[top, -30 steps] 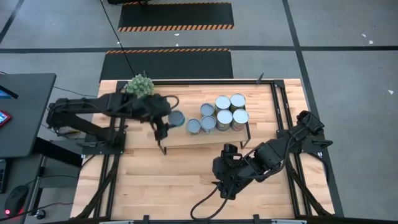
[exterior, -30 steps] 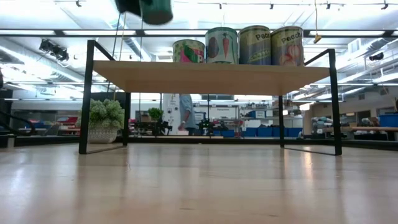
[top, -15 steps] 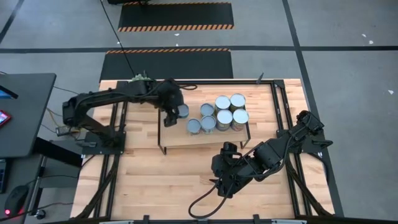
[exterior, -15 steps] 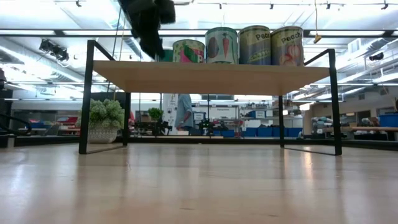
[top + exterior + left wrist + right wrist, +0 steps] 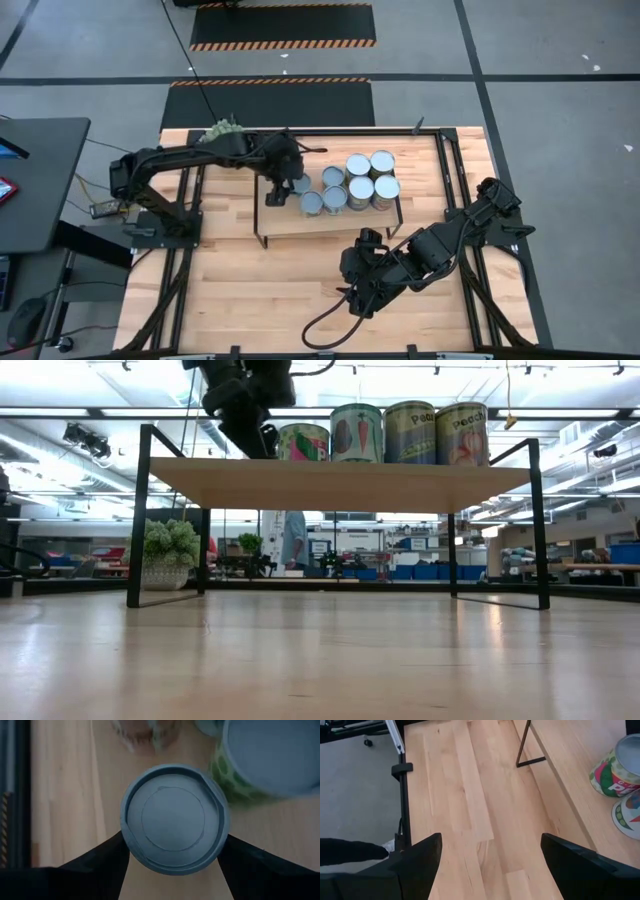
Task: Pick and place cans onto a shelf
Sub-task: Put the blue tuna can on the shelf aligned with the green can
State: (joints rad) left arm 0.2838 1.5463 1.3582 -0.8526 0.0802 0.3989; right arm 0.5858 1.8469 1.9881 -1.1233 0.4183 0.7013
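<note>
My left gripper (image 5: 284, 186) is over the left part of the light-wood shelf (image 5: 300, 222), shut on a can with a pale blue-grey top (image 5: 174, 817); the can also shows in the high view (image 5: 298, 183). In the low view the gripper (image 5: 250, 420) hides this can. Several other cans (image 5: 360, 180) stand upright on the shelf's right half, and their labels show in the low view (image 5: 409, 430). My right gripper (image 5: 358, 290) is open and empty high over the table in front of the shelf. My left gripper pinches the can between its two fingers (image 5: 107, 862), one on each opposite side of the wall just below the top rim (image 5: 127, 837). The fingers come from above, pointing down. The can is upright; I cannot tell whether its base rests on the shelf.
A green ball-shaped plant (image 5: 222, 128) stands at the table's far left, behind the left arm. Two cans (image 5: 270, 760) stand close beside the held one. The shelf's black end frames (image 5: 140, 510) rise at both ends. Bare tabletop (image 5: 470, 810) lies in front of the shelf.
My left gripper has carried the can toward the table's right edge and down, from high beside the shelf's left end to low over the shelf's left part, next to the standing cans. The can stays upright in the hold.
</note>
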